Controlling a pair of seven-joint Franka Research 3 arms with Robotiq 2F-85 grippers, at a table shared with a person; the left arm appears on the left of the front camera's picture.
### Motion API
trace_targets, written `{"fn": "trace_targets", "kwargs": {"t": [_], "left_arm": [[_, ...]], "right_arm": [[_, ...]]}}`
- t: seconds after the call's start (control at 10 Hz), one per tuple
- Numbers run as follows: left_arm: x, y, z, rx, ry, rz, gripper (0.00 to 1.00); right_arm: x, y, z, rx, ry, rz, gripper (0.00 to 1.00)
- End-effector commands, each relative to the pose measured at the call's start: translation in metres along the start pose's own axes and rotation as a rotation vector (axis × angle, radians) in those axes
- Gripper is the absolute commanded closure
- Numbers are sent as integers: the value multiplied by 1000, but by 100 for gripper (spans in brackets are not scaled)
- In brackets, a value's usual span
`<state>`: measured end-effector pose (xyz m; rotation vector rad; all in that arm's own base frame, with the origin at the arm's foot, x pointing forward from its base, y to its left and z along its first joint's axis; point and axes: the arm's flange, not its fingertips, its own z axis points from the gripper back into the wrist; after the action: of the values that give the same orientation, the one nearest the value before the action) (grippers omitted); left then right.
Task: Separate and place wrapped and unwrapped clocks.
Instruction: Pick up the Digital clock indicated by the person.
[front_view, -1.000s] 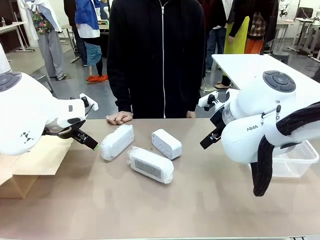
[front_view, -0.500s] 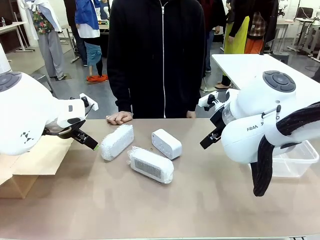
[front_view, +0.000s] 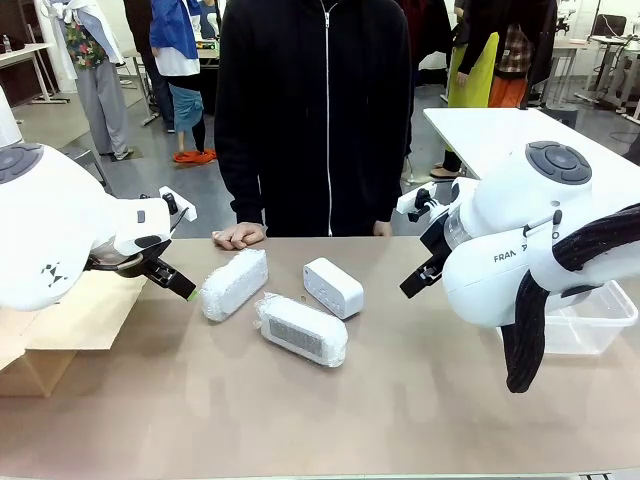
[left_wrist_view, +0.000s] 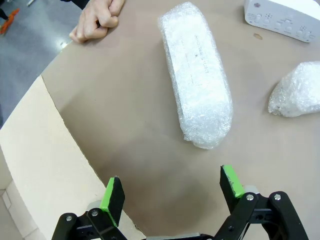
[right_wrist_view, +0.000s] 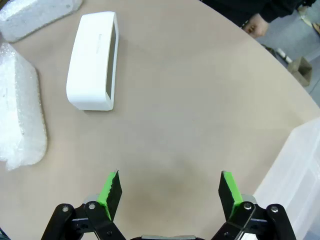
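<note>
Left gripper (left_wrist_view: 172, 190): fingers wide, empty. Wrapped clock (front_view: 235, 283), just ahead: crinkly, slippery; I'd clamp across its long sides. Grey-faced wrapped clock (front_view: 303, 329), mid-table: same. Unwrapped clock (front_view: 333, 287), just beside it: glossy, stiff, probably light. Right gripper (right_wrist_view: 170, 191): wide, empty.

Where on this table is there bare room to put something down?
The near half of the table is bare, from the cardboard on the left to the clear bin on the right. It is crowded mid-table, where the two wrapped clocks and the bare clock lie close, with a person's hand at the far edge.
</note>
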<state>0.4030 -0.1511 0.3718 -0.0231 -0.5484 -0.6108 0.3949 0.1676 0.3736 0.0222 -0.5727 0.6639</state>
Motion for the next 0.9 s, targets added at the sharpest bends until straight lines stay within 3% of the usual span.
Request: {"fn": "trace_targets", "kwargs": {"t": [0.0, 0.1, 0.4, 0.8], "left_arm": [[0, 1, 0, 0, 0, 1, 0], [0, 0, 0, 0, 0, 0, 0], [13, 43, 74, -47, 11, -48, 0], [-3, 69, 144, -254, -6, -127, 0]], "right_arm": [[0, 0, 0, 0, 0, -1, 0], [0, 0, 0, 0, 0, 0, 0], [-5, -23, 94, 133, 11, 185, 0], [-23, -26, 160, 249, -129, 304, 0]]}}
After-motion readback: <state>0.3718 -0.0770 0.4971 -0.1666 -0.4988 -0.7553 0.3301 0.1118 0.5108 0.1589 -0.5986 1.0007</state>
